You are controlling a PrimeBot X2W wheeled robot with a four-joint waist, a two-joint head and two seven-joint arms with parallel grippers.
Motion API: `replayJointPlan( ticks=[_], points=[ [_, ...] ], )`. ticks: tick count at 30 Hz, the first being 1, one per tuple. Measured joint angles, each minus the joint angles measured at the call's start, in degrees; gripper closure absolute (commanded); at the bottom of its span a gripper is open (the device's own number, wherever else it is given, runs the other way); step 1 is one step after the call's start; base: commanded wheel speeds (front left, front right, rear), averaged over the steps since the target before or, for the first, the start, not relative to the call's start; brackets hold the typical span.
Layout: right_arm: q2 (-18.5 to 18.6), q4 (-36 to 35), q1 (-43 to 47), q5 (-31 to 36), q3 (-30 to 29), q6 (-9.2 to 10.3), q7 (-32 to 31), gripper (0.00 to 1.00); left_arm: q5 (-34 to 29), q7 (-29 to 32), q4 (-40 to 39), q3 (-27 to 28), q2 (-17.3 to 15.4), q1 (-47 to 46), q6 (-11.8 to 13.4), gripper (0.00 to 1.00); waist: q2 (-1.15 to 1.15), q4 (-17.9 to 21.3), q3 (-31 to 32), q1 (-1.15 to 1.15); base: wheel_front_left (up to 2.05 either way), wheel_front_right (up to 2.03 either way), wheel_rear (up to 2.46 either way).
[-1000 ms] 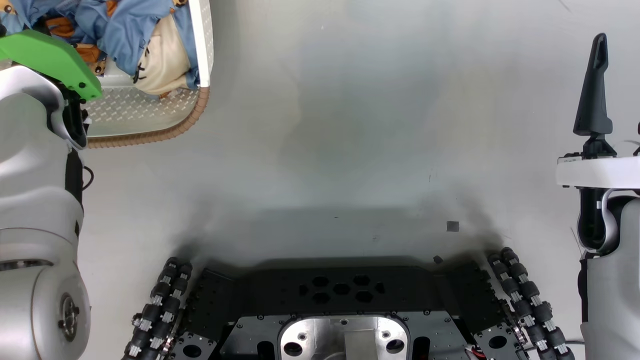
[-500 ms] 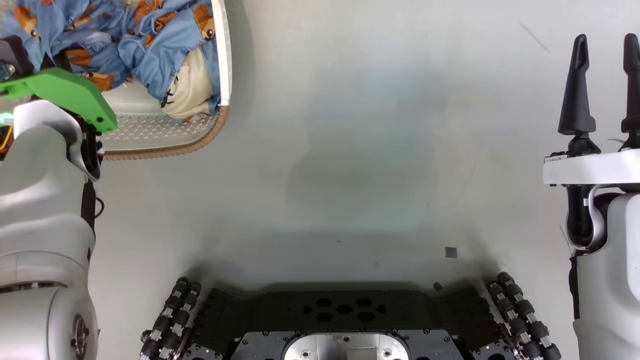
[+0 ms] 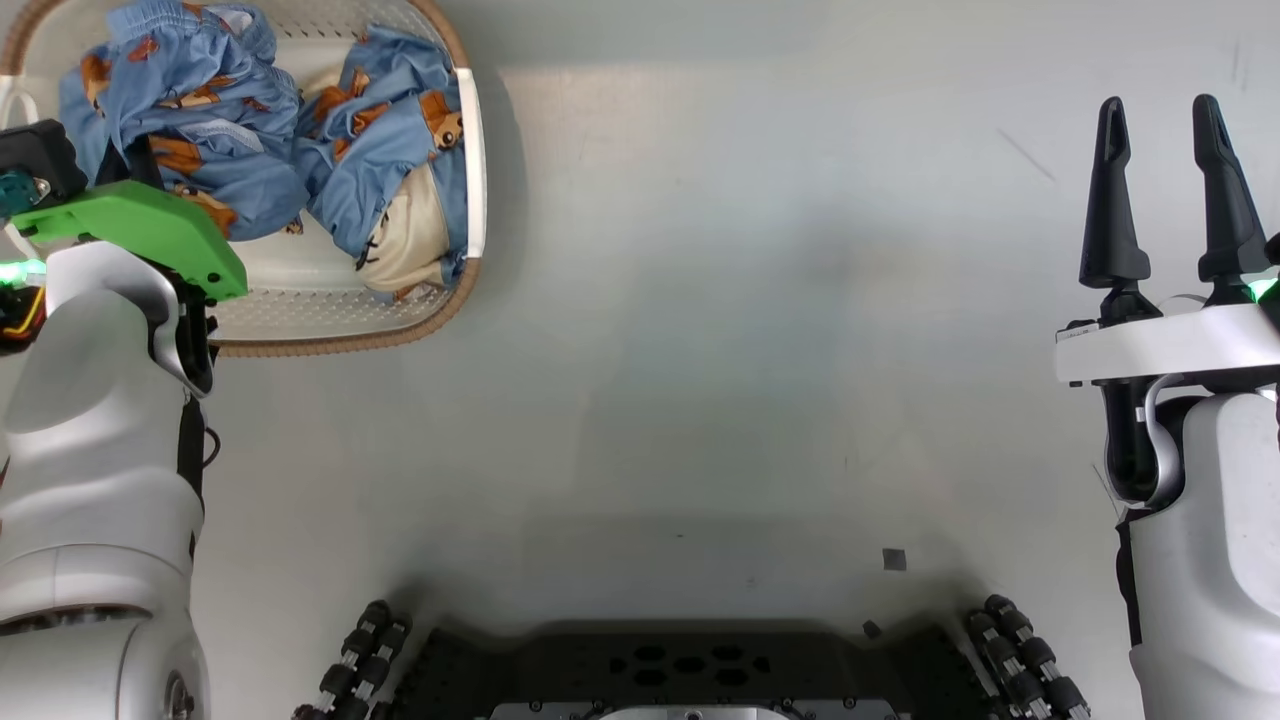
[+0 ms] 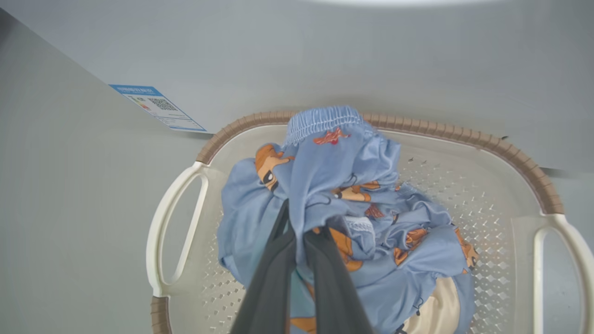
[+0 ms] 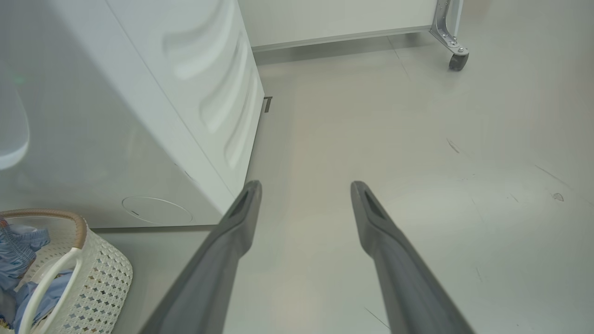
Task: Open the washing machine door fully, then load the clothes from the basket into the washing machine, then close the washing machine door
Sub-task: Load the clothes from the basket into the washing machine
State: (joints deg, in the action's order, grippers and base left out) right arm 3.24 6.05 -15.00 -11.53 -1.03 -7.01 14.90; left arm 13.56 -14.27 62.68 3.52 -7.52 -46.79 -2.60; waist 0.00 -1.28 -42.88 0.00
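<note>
Looks more like a robotics test lab done up as a laundry corner than a real home. There's a bare, scuffed grey floor (image 3: 700, 300), a white panel (image 5: 334, 18) on a caster (image 5: 458, 61), and a washer (image 5: 139, 102) wearing a QR sticker (image 4: 158, 107). A basket (image 3: 330, 345) of clothes (image 3: 190, 100) sits on the floor right by it.

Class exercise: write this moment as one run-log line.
step: grasping laundry | left gripper: shut on clothes in basket | right gripper: open, empty

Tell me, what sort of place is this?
Probably a laundry corner set up in a lab or test room: a white washing machine, a basket of clothes on a bare grey floor, and a castor-wheeled metal frame behind.
</note>
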Motion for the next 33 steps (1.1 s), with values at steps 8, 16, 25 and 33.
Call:
replayJointPlan(
  ticks=[8, 16, 25, 33],
  points=[
    [-0.01, 1.99, 0.27, -0.53, 1.01, 0.00, 0.00, 0.00, 0.18, -0.01, -6.28, 1.32, 0.26, 3.87, -0.84, 1.00, 0.00, -0.02, 4.68, 0.00, 0.00, 0.00, 0.00],
    [0.01, 2.78, 0.72, -0.53, 1.30, 0.00, 0.00, 0.00, 0.16, 0.00, -11.55, 1.99, 0.07, 9.21, -1.38, 1.00, 0.00, 0.34, 9.37, 0.00, 0.00, 0.00, 0.00],
    [0.32, 2.96, 1.89, -0.52, 1.18, 0.00, 0.00, 0.00, 0.16, 0.00, -18.78, 2.54, 1.62, 14.37, -1.97, 1.00, 0.00, 0.67, 14.20, 0.00, 0.00, 0.00, 0.00],
    [0.23, 3.47, 4.79, -0.52, 1.16, 0.00, 0.00, 0.00, 0.16, 0.00, -25.19, 4.20, 2.87, 20.70, -2.49, 1.00, 0.00, 0.64, 19.45, 0.00, 0.00, 0.00, 0.00]
  ],
)
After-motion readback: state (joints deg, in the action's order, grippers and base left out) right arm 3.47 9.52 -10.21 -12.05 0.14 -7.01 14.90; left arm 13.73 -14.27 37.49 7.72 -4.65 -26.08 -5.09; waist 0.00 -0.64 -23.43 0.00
